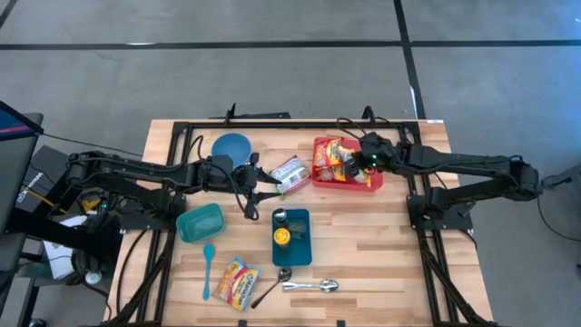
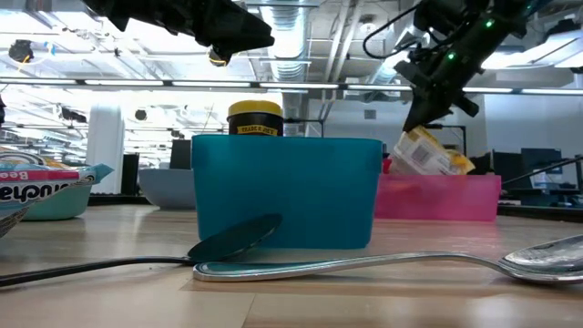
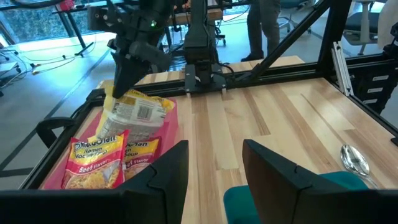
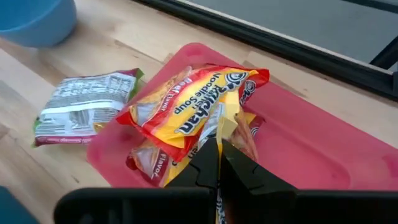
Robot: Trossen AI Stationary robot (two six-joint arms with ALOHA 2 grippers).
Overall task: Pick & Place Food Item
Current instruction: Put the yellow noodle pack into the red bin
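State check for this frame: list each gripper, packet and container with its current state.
right gripper: shut on noodle soup packet, over the red tray
left gripper: open, holding nothing
silver packet: lying flat on table, beside tray
teal bin: holds a yellow-lidded jar
blue bowl: upright

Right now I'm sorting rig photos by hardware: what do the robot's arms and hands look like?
Both arms are black and jointed, with black cables looped along them. The left hand has two broad, flat, matte-black fingers. The right hand ends in slim dark fingers, and small green lights glow near its wrist.
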